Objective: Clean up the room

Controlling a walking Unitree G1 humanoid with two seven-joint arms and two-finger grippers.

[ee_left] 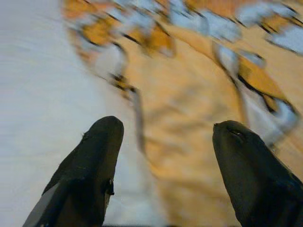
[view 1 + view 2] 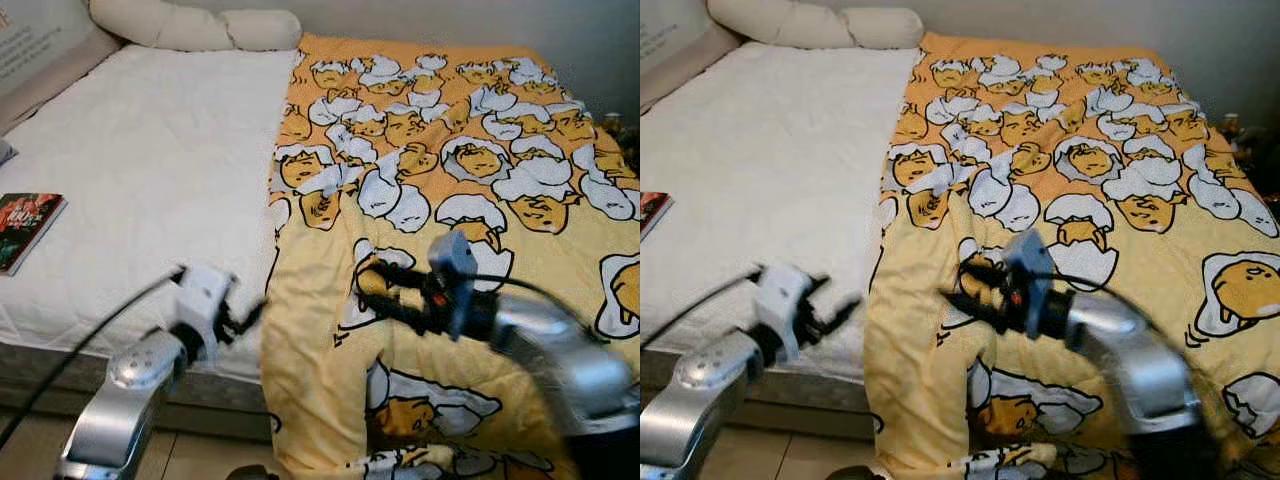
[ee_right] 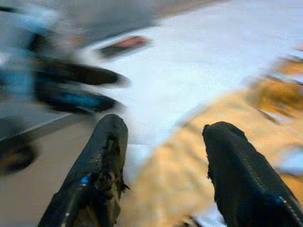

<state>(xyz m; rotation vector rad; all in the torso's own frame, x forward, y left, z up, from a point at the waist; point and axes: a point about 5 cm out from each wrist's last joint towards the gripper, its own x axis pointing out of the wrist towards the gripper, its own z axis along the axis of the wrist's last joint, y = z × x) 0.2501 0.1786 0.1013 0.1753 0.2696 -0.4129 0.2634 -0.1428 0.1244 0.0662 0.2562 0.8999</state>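
A bed (image 2: 150, 170) with a bare white quilted mattress cover runs up to a pale wall at 12 o'clock, with cream pillows (image 2: 195, 25) at its head. A yellow blanket (image 2: 450, 170) printed with egg characters covers the half toward 3 o'clock and spills over the near edge. A book (image 2: 25, 228) lies at 9 o'clock. The left gripper (image 2: 245, 320), fingers apart, hovers by the mattress edge; the right gripper (image 2: 385, 290), fingers apart, hangs over the blanket's draped fold. Tiled floor (image 2: 200, 455) lies at 6 o'clock.
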